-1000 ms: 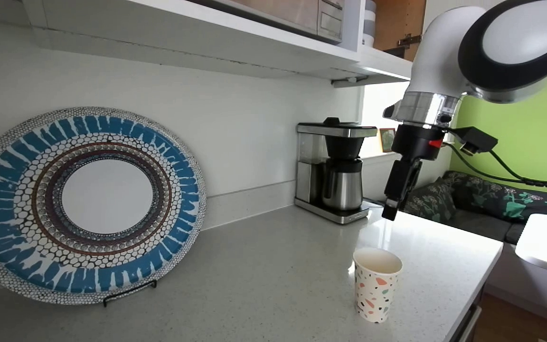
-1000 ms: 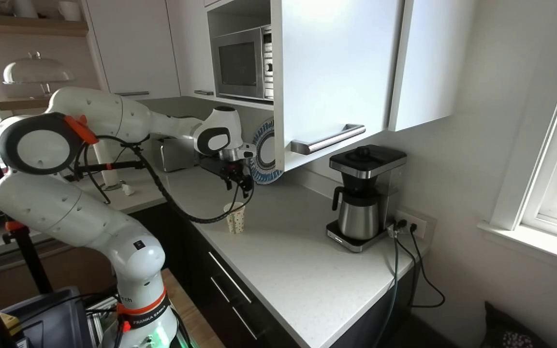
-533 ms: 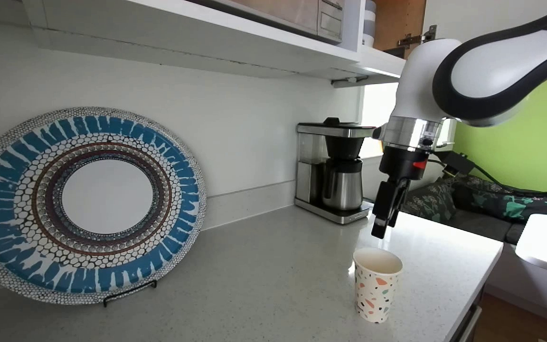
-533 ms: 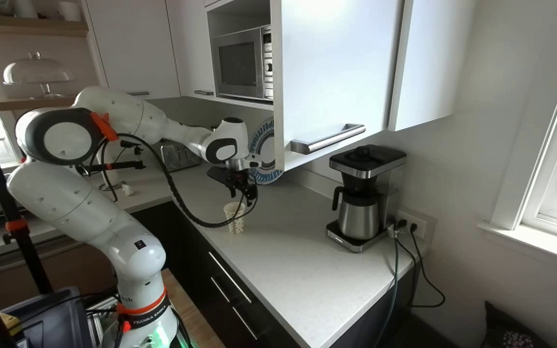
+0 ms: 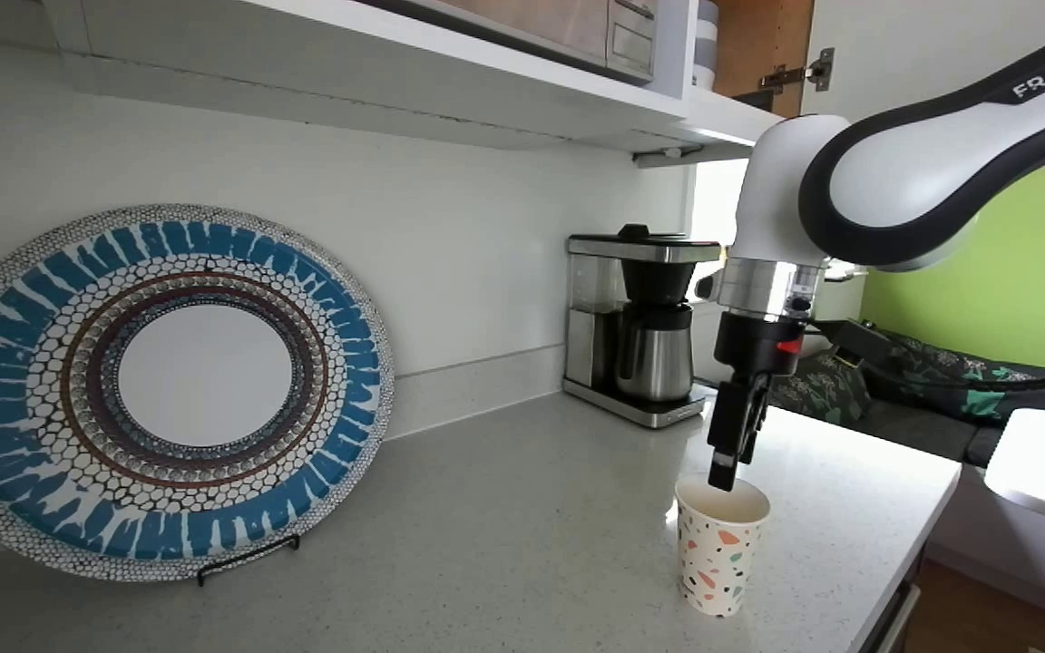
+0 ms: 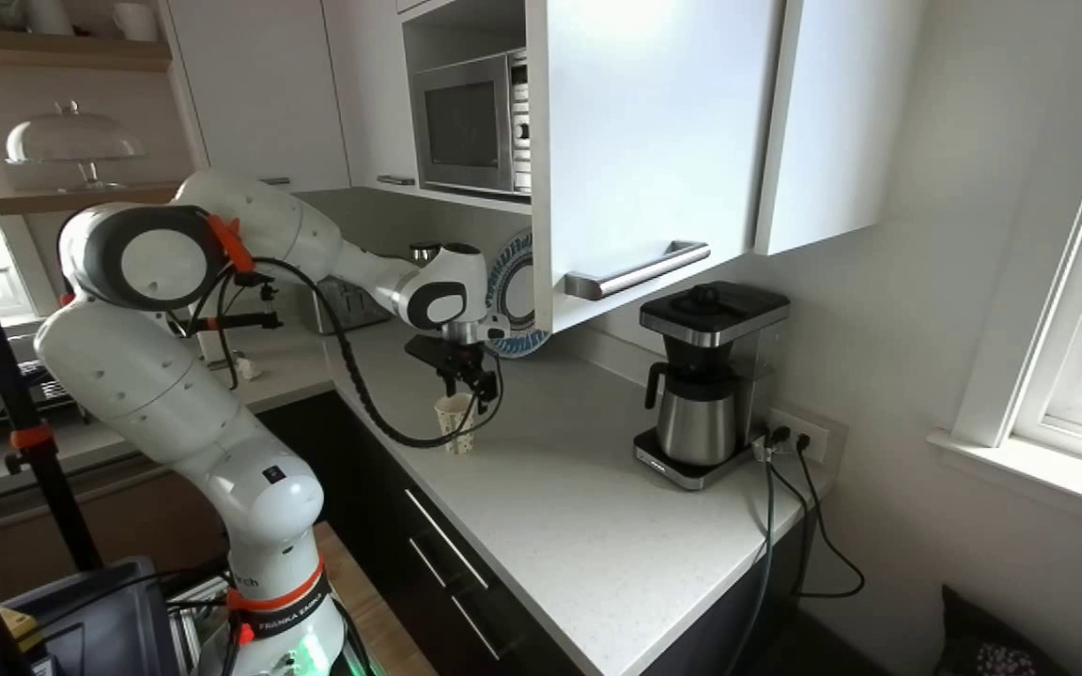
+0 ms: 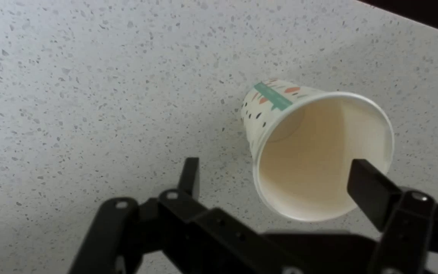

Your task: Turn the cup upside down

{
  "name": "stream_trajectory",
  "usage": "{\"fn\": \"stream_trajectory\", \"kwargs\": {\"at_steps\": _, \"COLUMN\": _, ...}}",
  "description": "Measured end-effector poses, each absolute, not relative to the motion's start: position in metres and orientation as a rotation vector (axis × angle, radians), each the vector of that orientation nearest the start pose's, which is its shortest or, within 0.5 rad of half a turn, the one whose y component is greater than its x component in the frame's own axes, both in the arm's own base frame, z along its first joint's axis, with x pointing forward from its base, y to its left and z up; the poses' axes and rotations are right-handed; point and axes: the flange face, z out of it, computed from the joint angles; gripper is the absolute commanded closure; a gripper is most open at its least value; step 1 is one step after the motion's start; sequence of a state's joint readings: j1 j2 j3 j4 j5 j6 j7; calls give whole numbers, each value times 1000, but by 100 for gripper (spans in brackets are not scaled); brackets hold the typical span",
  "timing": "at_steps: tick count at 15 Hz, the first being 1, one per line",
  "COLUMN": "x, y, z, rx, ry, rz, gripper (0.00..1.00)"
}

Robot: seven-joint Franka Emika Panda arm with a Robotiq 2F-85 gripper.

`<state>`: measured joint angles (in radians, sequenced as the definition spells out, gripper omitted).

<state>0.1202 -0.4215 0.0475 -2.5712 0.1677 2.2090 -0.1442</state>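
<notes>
The white paper cup [image 5: 720,567] with reddish-orange and green speckles stands upright on the counter, mouth up; it also shows in an exterior view [image 6: 452,427], partly behind the arm's cable. In the wrist view the cup [image 7: 276,99] shows its open mouth and a bit of its outer wall. My gripper [image 5: 727,467] points down just above the cup's rim; it also shows in an exterior view [image 6: 468,392]. In the wrist view the gripper [image 7: 274,167] is open and empty. One finger appears left of the rim, the other overlaps the right side of the mouth.
A coffee maker [image 5: 590,349] stands against the wall, also seen in an exterior view [image 6: 701,413]. A large patterned plate [image 5: 205,372] leans on the wall. An upper cabinet [image 6: 654,141] hangs over the counter [image 6: 541,507]. The counter edge [image 7: 413,19] is near the cup.
The gripper has come down and a little toward the cup, and its fingers hang more upright. In an exterior view the arm has moved right. The cup has not moved.
</notes>
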Motion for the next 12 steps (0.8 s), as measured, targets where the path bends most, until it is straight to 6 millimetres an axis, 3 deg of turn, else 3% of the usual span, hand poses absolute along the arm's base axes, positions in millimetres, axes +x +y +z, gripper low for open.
{"fn": "stream_trajectory", "kwargs": {"at_steps": 4, "x": 405, "y": 71, "z": 406, "rx": -3006, "ry": -309, "rz": -120, "gripper": 0}}
{"fn": "stream_trajectory", "kwargs": {"at_steps": 5, "x": 406, "y": 71, "z": 405, "rx": -3006, "ry": -306, "rz": -139, "gripper": 7}}
{"fn": "stream_trajectory", "kwargs": {"at_steps": 6, "x": 407, "y": 71, "z": 404, "rx": -3007, "ry": -304, "rz": -156, "gripper": 24}}
{"fn": "stream_trajectory", "kwargs": {"at_steps": 8, "x": 407, "y": 70, "z": 400, "rx": -3008, "ry": -300, "rz": -173, "gripper": 42}}
{"fn": "stream_trajectory", "kwargs": {"at_steps": 12, "x": 408, "y": 70, "z": 395, "rx": -3009, "ry": -297, "rz": -177, "gripper": 72}}
